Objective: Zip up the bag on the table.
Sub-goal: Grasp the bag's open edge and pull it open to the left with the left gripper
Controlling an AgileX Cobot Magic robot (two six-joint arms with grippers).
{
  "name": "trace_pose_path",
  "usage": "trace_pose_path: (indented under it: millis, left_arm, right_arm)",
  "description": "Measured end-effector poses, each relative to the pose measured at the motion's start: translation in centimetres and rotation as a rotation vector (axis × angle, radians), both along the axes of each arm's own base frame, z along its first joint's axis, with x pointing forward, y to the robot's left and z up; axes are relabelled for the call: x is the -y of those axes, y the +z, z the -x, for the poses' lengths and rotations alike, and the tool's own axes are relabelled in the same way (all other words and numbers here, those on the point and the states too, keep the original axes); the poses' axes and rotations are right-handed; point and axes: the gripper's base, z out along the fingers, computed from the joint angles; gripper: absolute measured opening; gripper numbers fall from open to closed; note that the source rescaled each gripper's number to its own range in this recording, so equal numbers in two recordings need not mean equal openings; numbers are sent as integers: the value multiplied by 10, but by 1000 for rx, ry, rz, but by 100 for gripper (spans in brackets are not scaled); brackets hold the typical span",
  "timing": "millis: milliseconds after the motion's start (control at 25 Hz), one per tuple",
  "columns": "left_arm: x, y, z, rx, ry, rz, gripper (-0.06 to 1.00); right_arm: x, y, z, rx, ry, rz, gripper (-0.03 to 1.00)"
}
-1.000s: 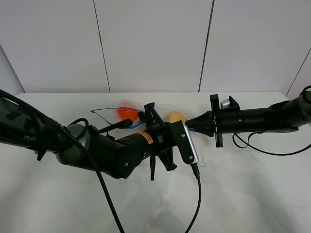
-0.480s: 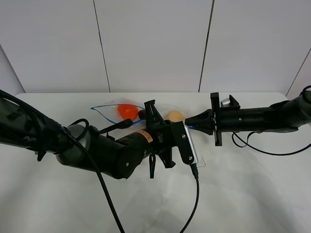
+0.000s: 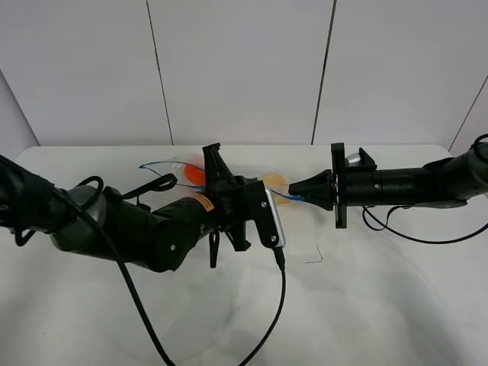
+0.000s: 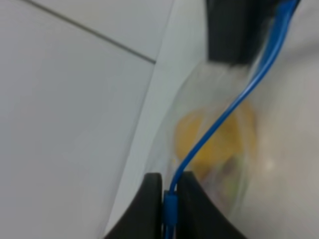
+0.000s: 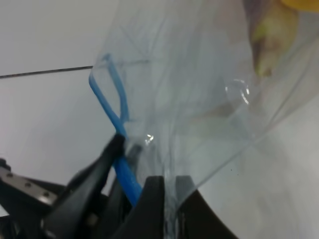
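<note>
The clear bag point(image 3: 177, 166) lies at the back middle of the white table point(image 3: 381, 297), stretched between my grippers. An orange point(image 3: 195, 172) and a yellow fruit point(image 3: 276, 181) show through it; the eggplant is hidden. My left gripper point(image 3: 213, 169) is shut on the blue zipper strip point(image 4: 219, 119), its fingers point(image 4: 152, 201) pinching it close up. My right gripper point(image 3: 296, 191) is shut on the bag's right end, pinching the clear plastic point(image 5: 199, 99) beside the strip point(image 5: 113, 107). The strip's left end still gapes as an open loop point(image 3: 152, 168).
The left arm's black cable point(image 3: 278, 305) trails over the table's front. The right arm's cable point(image 3: 396, 232) lies at the right. A small dark mark point(image 3: 314, 259) sits mid-table. A grey panelled wall point(image 3: 244, 69) stands behind the table's back edge.
My left gripper has slid to the left along the blue strip, away from the right gripper. The bag's open loop has shifted left. The right gripper has hardly moved.
</note>
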Motion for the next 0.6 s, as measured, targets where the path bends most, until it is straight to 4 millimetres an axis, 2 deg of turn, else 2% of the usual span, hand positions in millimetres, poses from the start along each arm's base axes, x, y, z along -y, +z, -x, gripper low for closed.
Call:
trace_pose_path:
  millis: [600]
  left_arm:
    - [-57, -7, -31, 18, 150, -54, 0]
  right_arm:
    - [1, -1, -1, -4, -19, 16, 0]
